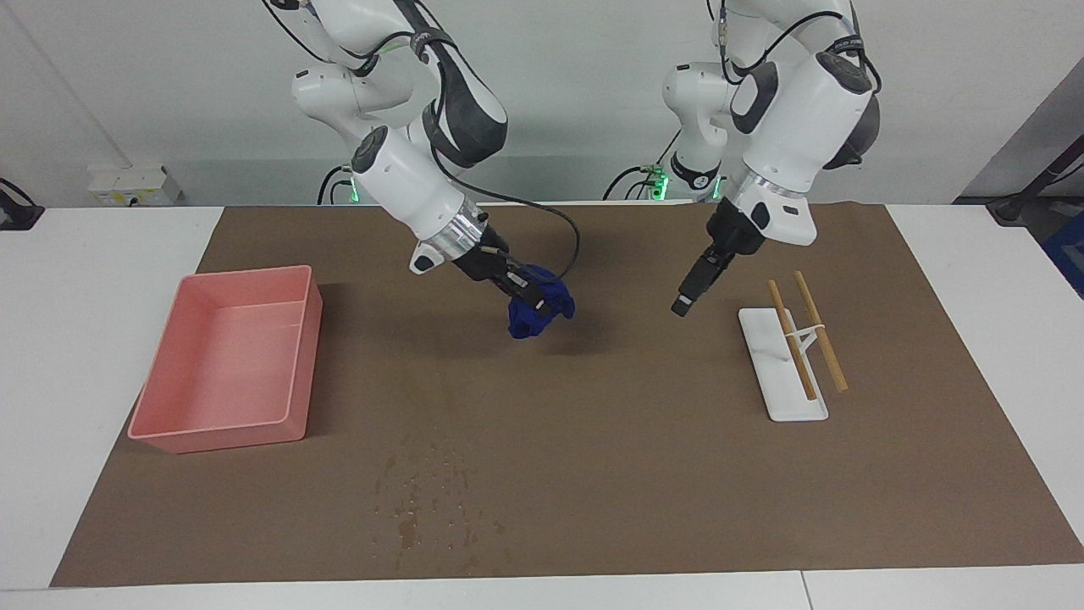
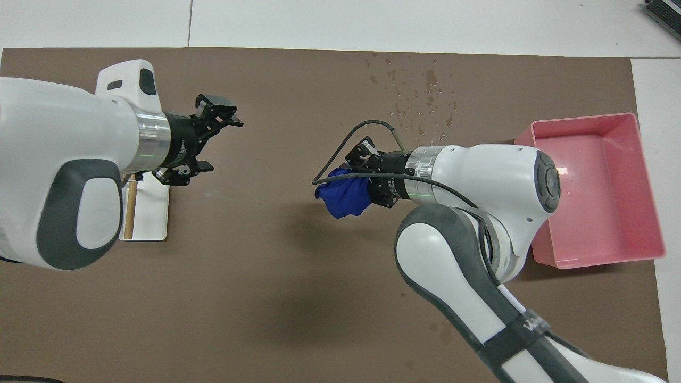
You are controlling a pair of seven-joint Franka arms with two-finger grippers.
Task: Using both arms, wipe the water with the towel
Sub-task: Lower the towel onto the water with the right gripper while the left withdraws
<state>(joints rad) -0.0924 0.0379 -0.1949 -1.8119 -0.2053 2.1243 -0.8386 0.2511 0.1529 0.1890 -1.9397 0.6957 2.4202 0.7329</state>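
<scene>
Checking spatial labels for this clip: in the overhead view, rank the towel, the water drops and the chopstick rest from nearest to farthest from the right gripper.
1. The towel: held in the right gripper, raised over the mat's middle.
2. The water drops: on the mat, farther from the robots, beside the pink tray.
3. The chopstick rest: toward the left arm's end, under the left gripper, which is open.
</scene>
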